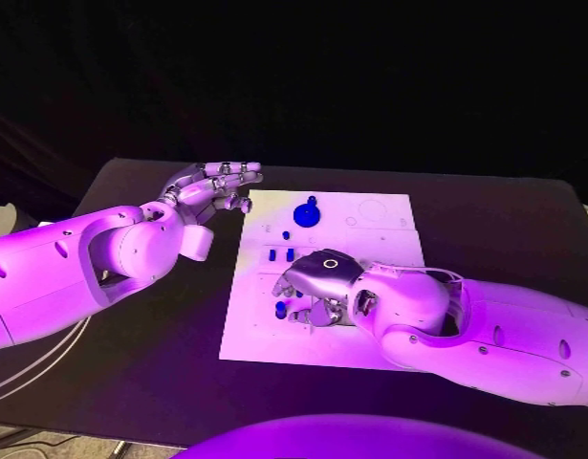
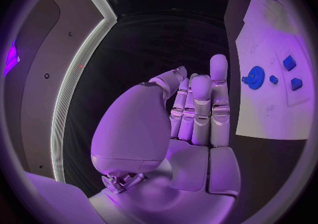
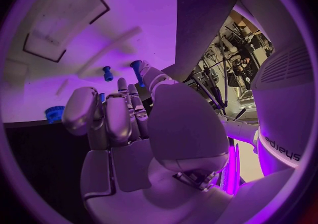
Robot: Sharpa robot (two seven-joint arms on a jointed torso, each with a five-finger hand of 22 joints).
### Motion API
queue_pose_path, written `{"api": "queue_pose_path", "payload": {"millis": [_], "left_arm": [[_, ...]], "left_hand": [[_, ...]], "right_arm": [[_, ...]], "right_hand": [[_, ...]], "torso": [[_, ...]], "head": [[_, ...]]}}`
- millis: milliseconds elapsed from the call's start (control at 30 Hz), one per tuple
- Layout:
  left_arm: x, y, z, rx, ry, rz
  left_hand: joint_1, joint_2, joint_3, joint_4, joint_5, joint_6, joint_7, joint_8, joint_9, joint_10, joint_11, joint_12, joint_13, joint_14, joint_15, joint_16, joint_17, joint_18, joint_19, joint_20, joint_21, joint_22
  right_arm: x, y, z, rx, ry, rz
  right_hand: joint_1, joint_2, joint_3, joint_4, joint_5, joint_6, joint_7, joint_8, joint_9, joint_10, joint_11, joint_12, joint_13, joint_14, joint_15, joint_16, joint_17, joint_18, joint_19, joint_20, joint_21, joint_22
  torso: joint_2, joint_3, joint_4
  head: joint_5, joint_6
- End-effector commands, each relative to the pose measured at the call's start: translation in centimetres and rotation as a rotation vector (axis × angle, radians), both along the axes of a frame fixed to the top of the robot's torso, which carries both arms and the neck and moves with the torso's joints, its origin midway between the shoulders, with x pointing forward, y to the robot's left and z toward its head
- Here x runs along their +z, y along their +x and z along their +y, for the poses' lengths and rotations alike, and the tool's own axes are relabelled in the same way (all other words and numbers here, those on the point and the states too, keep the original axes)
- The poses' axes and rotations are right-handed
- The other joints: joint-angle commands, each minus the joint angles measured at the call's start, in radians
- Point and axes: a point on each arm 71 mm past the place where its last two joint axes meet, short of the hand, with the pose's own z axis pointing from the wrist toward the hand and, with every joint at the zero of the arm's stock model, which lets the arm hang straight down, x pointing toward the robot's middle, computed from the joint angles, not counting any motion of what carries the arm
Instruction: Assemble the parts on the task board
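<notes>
Centrally, the white task board point(image 1: 377, 330) lies flat on the black table point(image 1: 514, 220), its long side running away from the robot; small blue parts sit on it. A blue gear-like part point(image 1: 306, 212) with a knob rests near the board's far left corner; two small blue blocks point(image 1: 281, 255) lie side by side nearer the middle of the left edge; in the right wrist view two blue pegs point(image 3: 108, 73) appear to stand upright from the board, probably already seated in their holes.

The right hand point(image 1: 315, 292) is well above the board's left middle, palm down, fingers curled toward the surface; a blue part point(image 1: 281, 308) shows just at its fingertips. The fingers neither pinch that part nor touch it; it stands on the board below them; the pose suggests it is moving over the board with nothing in its fingers, which would explain why the hand is well clear of the board.

The left hand point(image 1: 211, 186) hovers off the board, just beside its far left corner, holding nothing; its fingers are straight and pressed together, thumb apart. It likely waits there to stay out of the right hand's way while remaining near the gear-like part.
</notes>
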Motion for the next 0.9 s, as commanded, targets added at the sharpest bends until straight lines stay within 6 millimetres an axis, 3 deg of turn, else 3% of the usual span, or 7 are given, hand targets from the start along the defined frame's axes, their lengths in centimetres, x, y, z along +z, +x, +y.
{"api": "queue_pose_path", "payload": {"millis": [33, 333, 467, 533, 600, 767, 900], "left_arm": [[0.1, -0.1, -0.2, -0.021, -0.015, 0.0], [0.1, -0.2, -0.1, -0.021, -0.015, -0.001], [0.1, -0.3, -0.1, -0.021, -0.015, -0.002], [0.1, -0.3, -0.1, -0.021, -0.015, -0.002], [0.1, -0.4, -0.1, -0.022, -0.015, -0.002], [0.0, -0.5, -0.2, -0.025, -0.016, -0.001], [0.0, -0.5, -0.3, -0.028, -0.016, 0.0]], "left_hand": [[-0.009, 0.002, -0.004, 0.001, -0.002, -0.006, -0.002, 0.003, -0.001, -0.003, 0.002, 0.006, 0.0, -0.005, 0.002, -0.004, -0.001, 0.007, -0.006, 0.002, -0.007, -0.001], [-0.01, 0.002, -0.006, 0.001, -0.003, -0.006, -0.002, 0.004, -0.001, -0.004, 0.002, 0.007, 0.0, -0.007, 0.002, -0.006, -0.004, 0.007, -0.007, 0.003, -0.008, -0.002], [-0.01, 0.002, -0.006, 0.001, -0.003, -0.006, -0.002, 0.004, -0.001, -0.004, 0.002, 0.007, 0.0, -0.007, 0.002, -0.006, -0.004, 0.007, -0.007, 0.003, -0.008, -0.002], [-0.01, 0.002, -0.006, 0.001, -0.003, -0.006, -0.002, 0.004, -0.001, -0.004, 0.002, 0.007, 0.0, -0.007, 0.002, -0.006, -0.004, 0.007, -0.007, 0.003, -0.008, -0.002], [-0.01, 0.002, -0.006, 0.001, -0.003, -0.006, -0.002, 0.004, -0.001, -0.004, 0.002, 0.007, 0.0, -0.007, 0.002, -0.006, -0.004, 0.007, -0.007, 0.003, -0.008, -0.002], [-0.01, 0.002, -0.006, 0.001, -0.003, -0.006, -0.002, 0.004, -0.001, -0.004, 0.002, 0.007, 0.0, -0.007, 0.002, -0.006, -0.004, 0.007, -0.007, 0.003, -0.008, -0.002], [-0.011, 0.003, -0.008, 0.001, -0.004, -0.006, -0.002, 0.004, -0.001, -0.004, 0.002, 0.008, 0.0, -0.009, 0.002, -0.005, -0.005, 0.007, -0.008, 0.003, -0.008, -0.002]], "right_arm": [[1.4, 0.2, -1.3, -0.048, 0.102, -0.057], [3.6, 1.8, -9.4, -0.351, 0.208, 0.055], [3.6, 1.8, -13.2, -0.511, 0.228, 0.137], [3.4, 1.5, -14.5, -0.563, 0.218, 0.162], [3.0, 0.9, -15.8, -0.62, 0.196, 0.187], [2.1, -0.1, -17.2, -0.672, 0.116, 0.199], [1.4, -0.7, -17.4, -0.672, 0.053, 0.209]], "right_hand": [[0.017, 0.006, -0.012, 0.001, -0.002, 0.021, 0.003, 0.01, 0.003, 0.022, -0.005, 0.015, 0.003, 0.033, 0.005, -0.007, -0.005, 0.006, 0.001, 0.004, -0.006, 0.0], [-0.021, 0.0, -0.05, 0.05, 0.008, 0.121, 0.022, 0.047, 0.016, 0.255, -0.044, 0.126, 0.037, 0.051, -0.024, 0.045, 0.056, -0.009, 0.037, -0.017, 0.051, 0.082], [-0.067, -0.023, -0.101, 0.088, 0.092, 0.137, -0.004, 0.057, 0.016, 0.377, -0.075, 0.207, 0.095, 0.066, -0.051, 0.102, 0.125, -0.023, 0.069, -0.044, 0.106, 0.158], [-0.1, -0.03, -0.142, 0.117, 0.187, 0.146, -0.018, 0.065, 0.018, 0.411, -0.087, 0.267, 0.156, 0.064, -0.063, 0.109, 0.129, -0.026, 0.073, -0.06, 0.115, 0.169], [-0.117, -0.022, -0.186, 0.144, 0.262, 0.161, -0.03, 0.079, 0.025, 0.417, -0.1, 0.413, 0.318, 0.065, -0.076, 0.119, 0.139, -0.028, 0.075, -0.071, 0.122, 0.178], [-0.14, 0.025, -0.277, 0.177, 0.284, 0.166, -0.038, 0.1, 0.044, 0.379, -0.103, 0.784, 0.755, 0.066, -0.08, 0.143, 0.164, -0.03, 0.078, -0.078, 0.135, 0.197], [-0.159, 0.049, -0.328, 0.19, 0.278, 0.167, -0.039, 0.113, 0.059, 0.367, -0.104, 0.887, 0.891, 0.066, -0.078, 0.152, 0.172, -0.03, 0.077, -0.077, 0.138, 0.201]], "torso": [[-0.001, 0.001, -0.0028], [-0.006, 0.0003, -0.013], [-0.008, 0.0006, -0.0206], [-0.009, 0.001, -0.0248], [-0.01, 0.0008, -0.031], [-0.012, 0.001, -0.0372], [-0.014, -0.0007, -0.0378]], "head": [[-0.007, 0.004], [-0.029, 0.017], [-0.05, 0.021], [-0.054, 0.023], [-0.063, 0.025], [-0.07, 0.028], [-0.07, 0.028]]}}
